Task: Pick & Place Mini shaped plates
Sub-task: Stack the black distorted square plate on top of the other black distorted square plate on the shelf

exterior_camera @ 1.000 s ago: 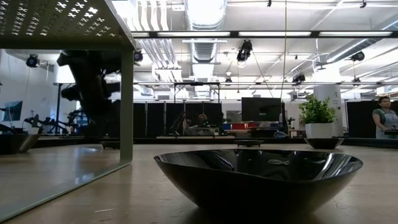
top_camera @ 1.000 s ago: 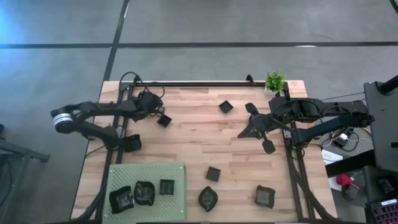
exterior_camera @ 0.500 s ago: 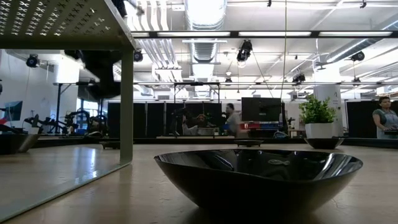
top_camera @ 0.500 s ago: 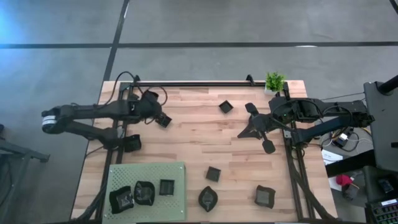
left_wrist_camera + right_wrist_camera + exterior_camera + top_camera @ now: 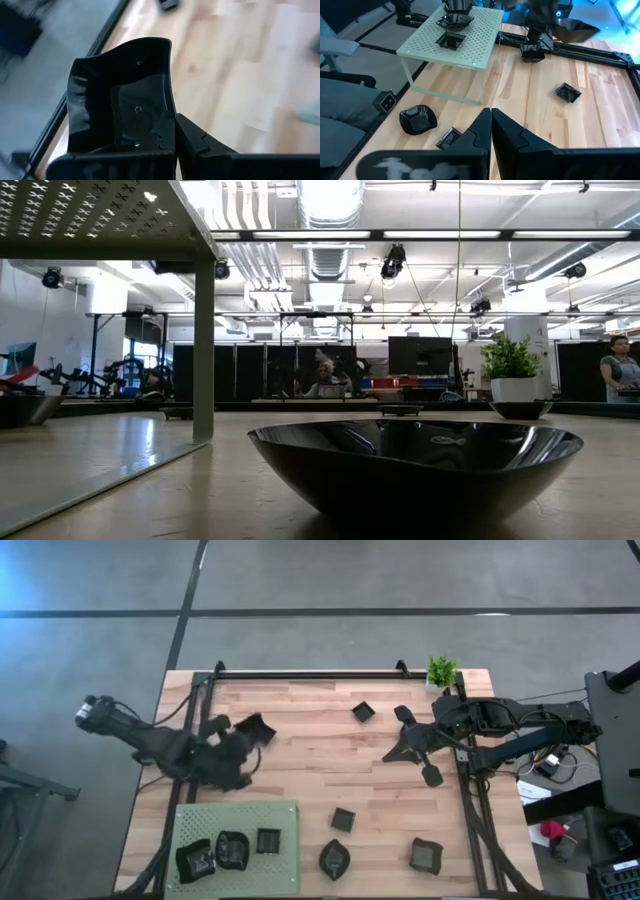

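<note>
My left gripper (image 5: 248, 736) (image 5: 172, 122) is shut on a black square mini plate (image 5: 256, 727) (image 5: 120, 90) over the table's left far part. Three black plates (image 5: 233, 848) lie on the light green perforated mat (image 5: 285, 810) at the near left. Others rest flat on the wood: a square one (image 5: 363, 712) far, a small square (image 5: 343, 820), a leaf-like one (image 5: 334, 858) (image 5: 415, 465) and a square one (image 5: 425, 855) near. My right gripper (image 5: 392, 754) (image 5: 491, 117) is shut, hovering at the right, touching nothing. My left gripper pinches one side wall of the square plate (image 5: 167, 115) between its two fingers. One finger (image 5: 200, 145) lies outside the wall; the other is hidden behind the plate. The plate is lifted clear of the table and tilted, sticking out beyond the fingertips.
A small green potted plant (image 5: 441, 670) stands at the far right corner. The mat is a raised shelf on legs (image 5: 204, 350). Black rails (image 5: 310, 674) run along the far and side edges. Another plate (image 5: 532, 50) sits by the left rail. Bare wood (image 5: 310, 765) lies mid-table.
My left gripper, shut on the square plate, has risen from the table's far left part and lifted the plate clear. The arm has swung toward the near edge and turned, so the plate now tilts. The dark arm has left the low view.
</note>
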